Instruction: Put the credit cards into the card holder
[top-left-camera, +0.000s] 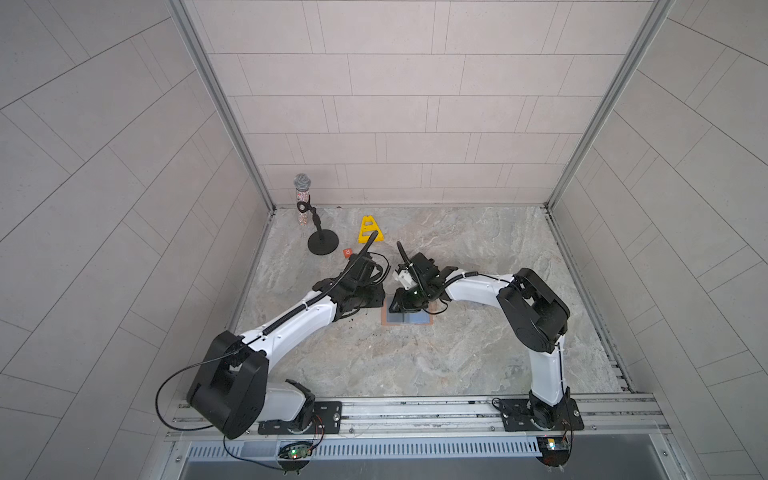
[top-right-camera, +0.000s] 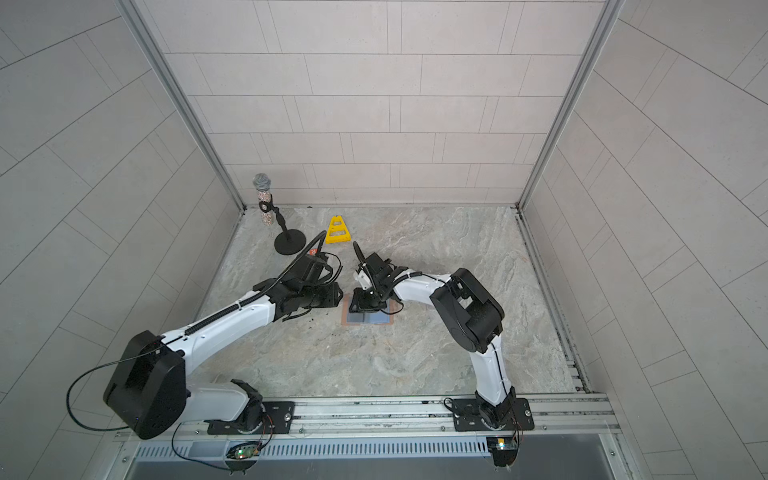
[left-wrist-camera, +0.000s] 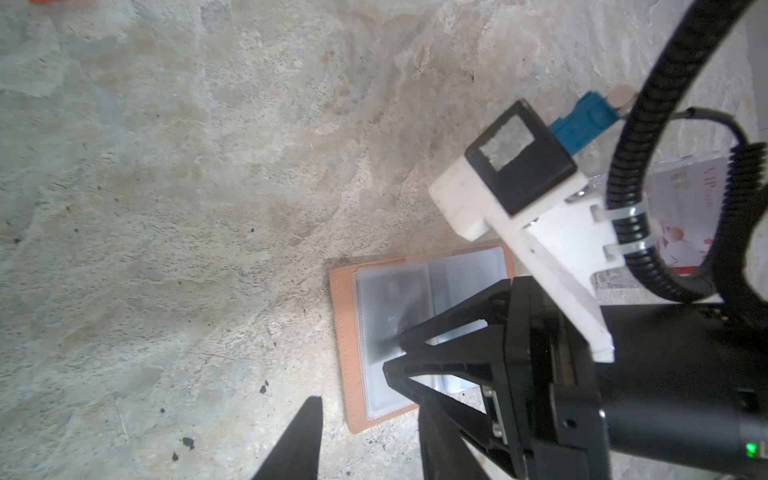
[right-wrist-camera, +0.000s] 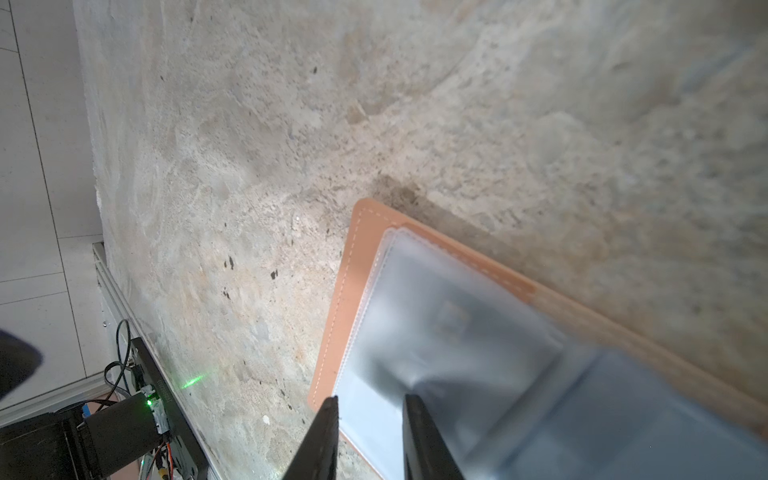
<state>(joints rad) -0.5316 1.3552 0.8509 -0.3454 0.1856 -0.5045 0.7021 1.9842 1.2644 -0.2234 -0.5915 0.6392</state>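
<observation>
The card holder lies open on the table; the right gripper hangs over its clear sleeve, fingers slightly parted, empty; the left gripper hangs beside, released.

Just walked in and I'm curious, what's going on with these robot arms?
The card holder lies open on the table. The right hand is right over its clear sleeves, jaws a little apart with nothing visibly held. The left hand is open and empty beside the holder. A card seems to sit inside one of them.
</observation>
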